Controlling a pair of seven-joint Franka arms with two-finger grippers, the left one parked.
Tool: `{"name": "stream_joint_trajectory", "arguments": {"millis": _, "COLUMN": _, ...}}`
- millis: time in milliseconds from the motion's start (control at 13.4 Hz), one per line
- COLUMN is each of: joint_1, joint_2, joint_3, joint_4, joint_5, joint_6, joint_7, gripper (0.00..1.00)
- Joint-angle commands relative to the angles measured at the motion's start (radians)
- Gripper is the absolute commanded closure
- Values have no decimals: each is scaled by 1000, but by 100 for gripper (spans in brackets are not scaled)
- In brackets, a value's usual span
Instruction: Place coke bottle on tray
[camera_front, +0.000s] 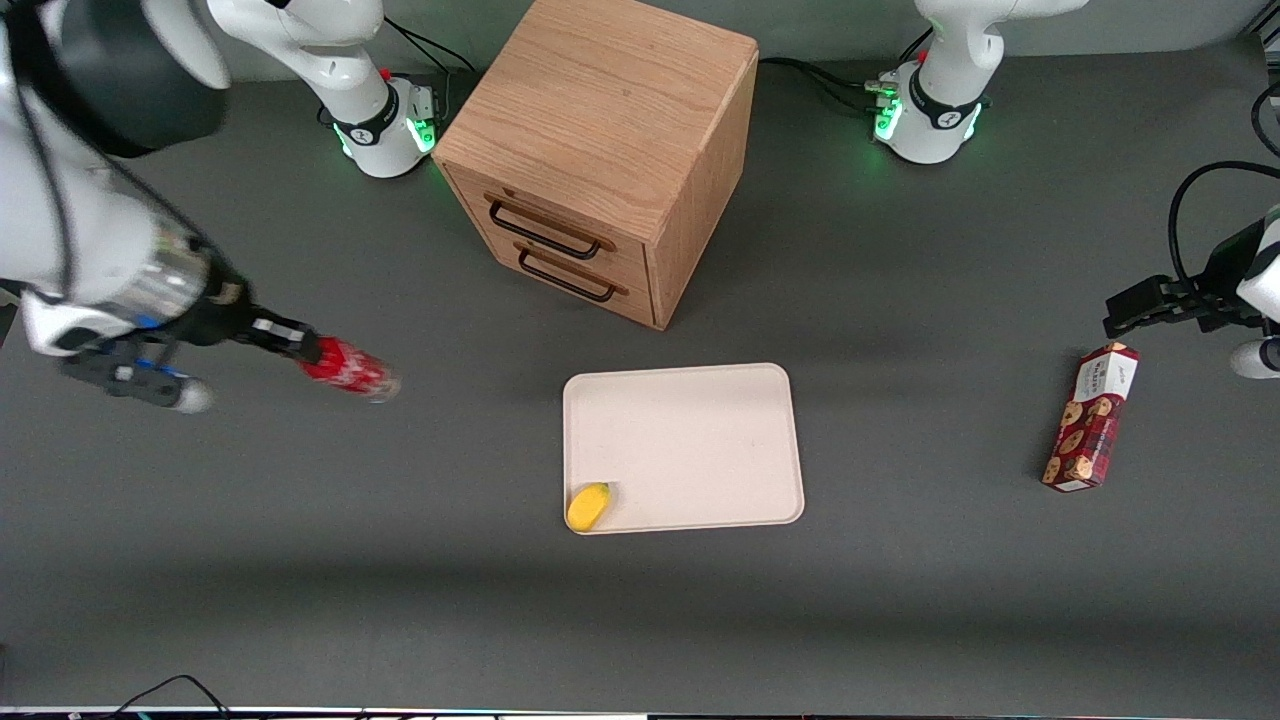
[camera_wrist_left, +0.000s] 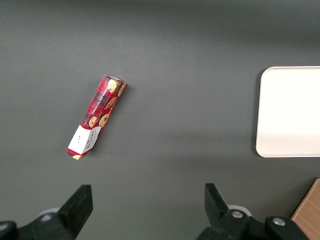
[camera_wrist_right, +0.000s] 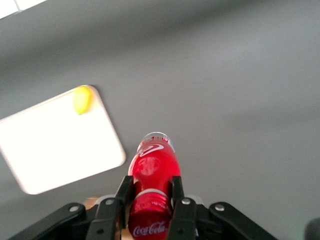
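My gripper (camera_front: 300, 345) (camera_wrist_right: 150, 190) is shut on the coke bottle (camera_front: 350, 369) (camera_wrist_right: 154, 172) just under its red cap. The bottle is carried nearly upright above the table, with its clear base pointing down. The cream tray (camera_front: 690, 445) (camera_wrist_right: 55, 142) lies flat near the table's middle, in front of the cabinet. The bottle hangs well off the tray, toward the working arm's end of the table. Both fingers (camera_wrist_right: 124, 192) press the bottle's neck from either side.
A yellow lemon-like object (camera_front: 588, 505) (camera_wrist_right: 81, 99) sits in the tray's corner nearest the front camera. The wooden two-drawer cabinet (camera_front: 600, 150) stands farther from the camera than the tray. A red cookie box (camera_front: 1090, 418) (camera_wrist_left: 95, 117) lies toward the parked arm's end.
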Motion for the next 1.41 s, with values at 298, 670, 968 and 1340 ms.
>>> {"name": "stream_joint_trajectory", "arguments": {"millis": 298, "joint_1": 306, "joint_2": 328, "joint_3": -23, "joint_4": 231, "joint_5": -141, "joint_6": 131, "joint_7": 281, "gripper": 100}}
{"name": "stream_joint_trajectory", "arguments": {"millis": 670, "joint_1": 390, "joint_2": 456, "joint_3": -54, "joint_4": 222, "joint_5": -213, "joint_6": 180, "joint_7": 286, "gripper": 100}}
{"name": "stream_joint_trajectory", "arguments": {"millis": 968, "joint_1": 416, "joint_2": 518, "joint_3": -57, "joint_4": 213, "joint_5": -256, "joint_6": 215, "joint_7": 289, "gripper": 100}}
{"name": "stream_joint_trajectory", "arguments": {"millis": 1340, "joint_1": 418, "joint_2": 528, "joint_3": -57, "joint_4": 213, "joint_5": -287, "joint_6": 242, "joint_7": 286, "gripper": 0}}
